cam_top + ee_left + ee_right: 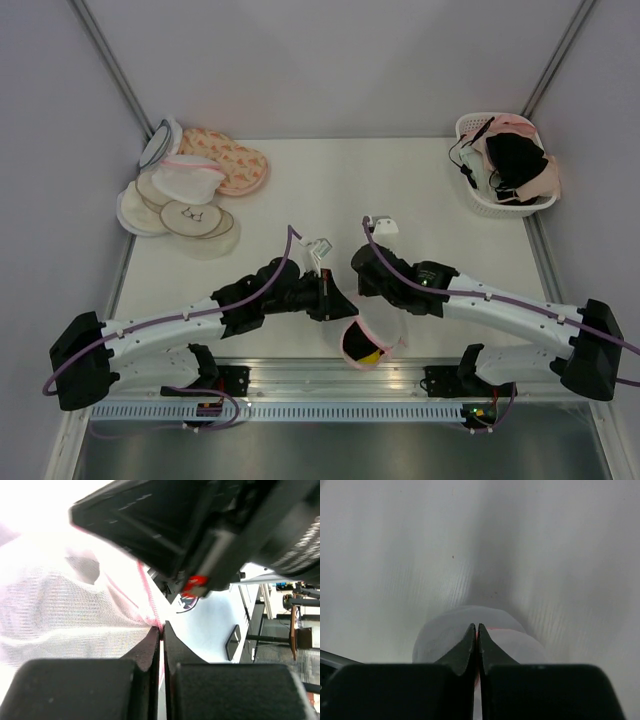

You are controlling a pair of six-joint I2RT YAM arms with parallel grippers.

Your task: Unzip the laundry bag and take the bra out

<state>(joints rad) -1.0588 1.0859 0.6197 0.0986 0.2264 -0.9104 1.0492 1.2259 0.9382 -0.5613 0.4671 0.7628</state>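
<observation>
Your left hand (161, 630) is clenching on the pink trim (147, 592) of the laundry bag (370, 338). Your right hand (476, 629) is also pinching tight, with a pink sliver of the bag showing between its tips. The bag is gaping open, dark inside, at the desk's (300, 200) near edge, just below both hands.

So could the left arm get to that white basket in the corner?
Probably not: the left gripper is shut on the pink edge of the laundry bag, and the right arm lies between it and the basket.
</observation>
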